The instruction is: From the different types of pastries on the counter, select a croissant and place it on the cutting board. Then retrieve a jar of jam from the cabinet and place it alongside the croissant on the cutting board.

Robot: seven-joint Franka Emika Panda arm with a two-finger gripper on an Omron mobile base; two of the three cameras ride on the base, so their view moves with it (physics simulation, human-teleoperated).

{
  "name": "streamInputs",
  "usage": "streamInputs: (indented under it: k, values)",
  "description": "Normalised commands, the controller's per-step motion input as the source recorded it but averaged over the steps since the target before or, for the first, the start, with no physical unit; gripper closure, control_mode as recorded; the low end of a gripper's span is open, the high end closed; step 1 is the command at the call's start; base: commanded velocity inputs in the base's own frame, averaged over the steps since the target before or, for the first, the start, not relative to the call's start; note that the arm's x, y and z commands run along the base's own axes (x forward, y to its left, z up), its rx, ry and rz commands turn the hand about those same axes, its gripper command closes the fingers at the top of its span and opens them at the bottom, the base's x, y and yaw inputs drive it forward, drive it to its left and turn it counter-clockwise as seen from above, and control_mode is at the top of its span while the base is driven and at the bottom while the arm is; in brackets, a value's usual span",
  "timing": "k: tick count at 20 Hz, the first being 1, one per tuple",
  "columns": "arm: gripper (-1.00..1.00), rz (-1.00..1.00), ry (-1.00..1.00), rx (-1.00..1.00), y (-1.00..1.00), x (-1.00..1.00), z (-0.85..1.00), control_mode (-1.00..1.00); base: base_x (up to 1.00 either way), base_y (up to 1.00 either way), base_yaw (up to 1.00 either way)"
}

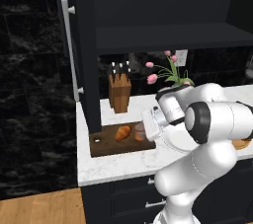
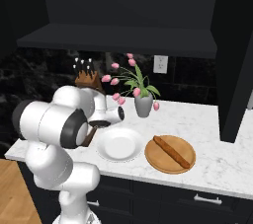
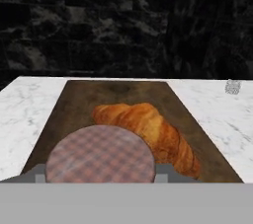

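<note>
Pink-checked lid topping the jar of jam (image 3: 100, 155) is sitting low in my hand view, my gripper (image 3: 99, 178) pinching it over the cutting board (image 3: 74, 104), golden croissant (image 3: 148, 131) lying just beside.

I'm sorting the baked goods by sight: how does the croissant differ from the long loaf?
The croissant is short, plump and golden-orange; the loaf is long, thin and darker brown. The croissant lies on the dark rectangular cutting board beside the jam jar, which the gripper holds; the loaf lies alone on a round light-wood board. Both are brown pastries lying flat on boards on the white counter.
</note>
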Motion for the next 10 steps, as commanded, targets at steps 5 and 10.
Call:
streamInputs:
  k: [5, 10]
  values:
    - [-1.0, 0.0, 0.0, 0.0, 0.0, 0.07, -0.24, -1.0, 0.0, 0.0, 0.0]
    - [-1.0, 0.0, 0.0, 0.0, 0.0, -0.15, -0.07, -1.0, 0.0, 0.0, 0.0]
